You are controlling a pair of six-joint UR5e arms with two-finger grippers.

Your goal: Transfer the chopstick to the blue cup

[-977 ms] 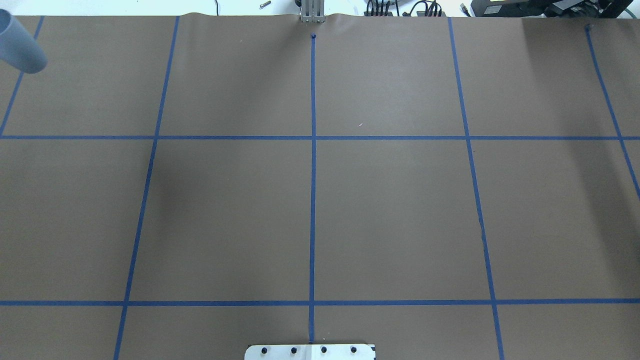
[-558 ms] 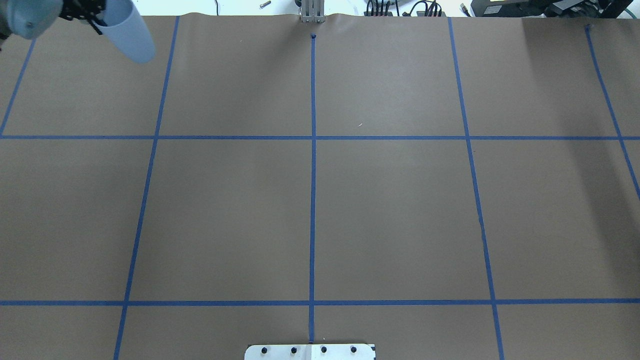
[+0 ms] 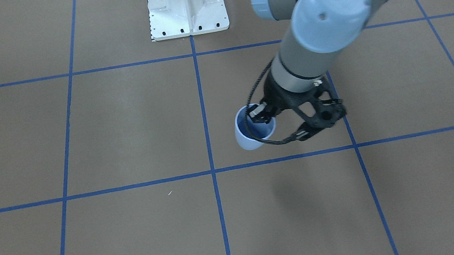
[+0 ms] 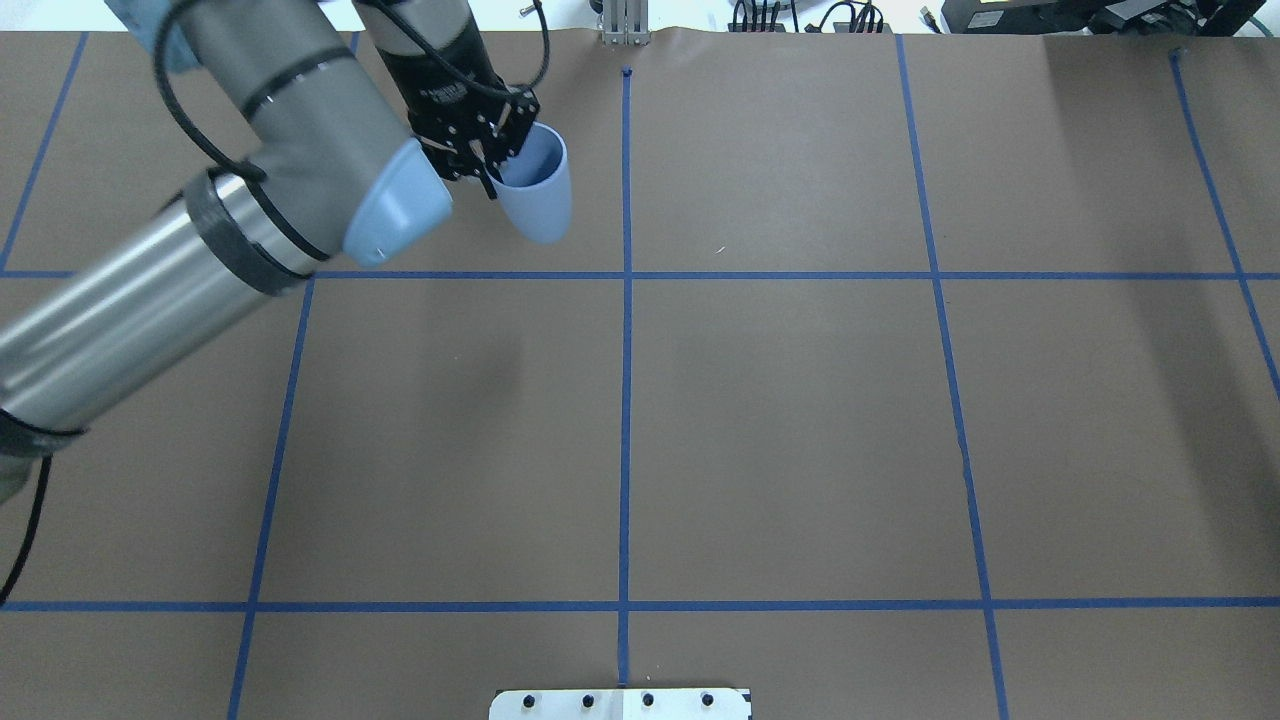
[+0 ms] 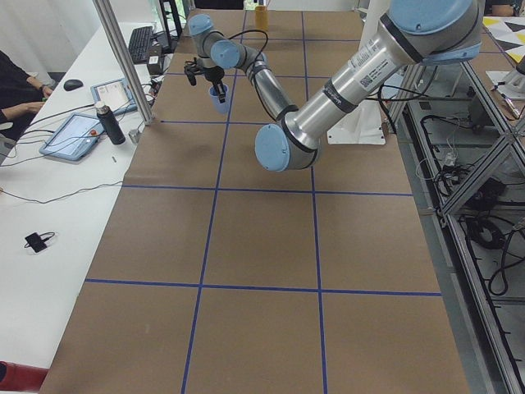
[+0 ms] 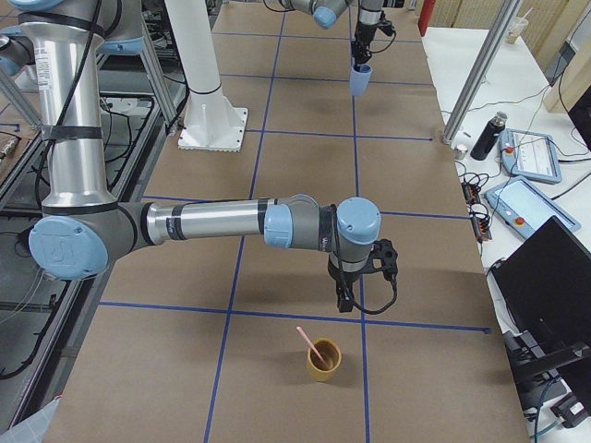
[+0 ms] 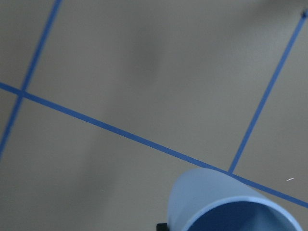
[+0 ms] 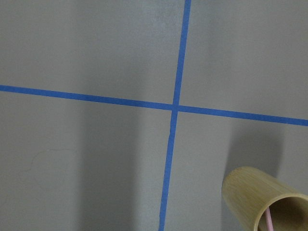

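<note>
My left gripper (image 4: 492, 168) is shut on the rim of the light-blue cup (image 4: 536, 198) and holds it tilted in the air over the far left-of-centre square. The cup also shows in the front view (image 3: 250, 136) with the left gripper (image 3: 262, 116), in the left wrist view (image 7: 226, 202), and in the side views (image 5: 218, 100) (image 6: 360, 81). A pale-pink chopstick (image 6: 310, 344) stands in a bamboo cup (image 6: 324, 360) at the table's right end, and both show in the right wrist view (image 8: 269, 222) (image 8: 260, 199). My right gripper (image 6: 347, 297) hangs just beyond the bamboo cup; I cannot tell whether it is open.
Blue tape lines (image 4: 626, 300) divide the brown table into squares. The white robot base (image 3: 186, 7) stands at the near middle edge. A black bottle (image 6: 485, 137) and tablets (image 5: 82, 131) sit on the operators' side table, beside a metal post (image 5: 123, 61).
My left arm has swung in from the far left corner towards the centre line, carrying the blue cup with it.
</note>
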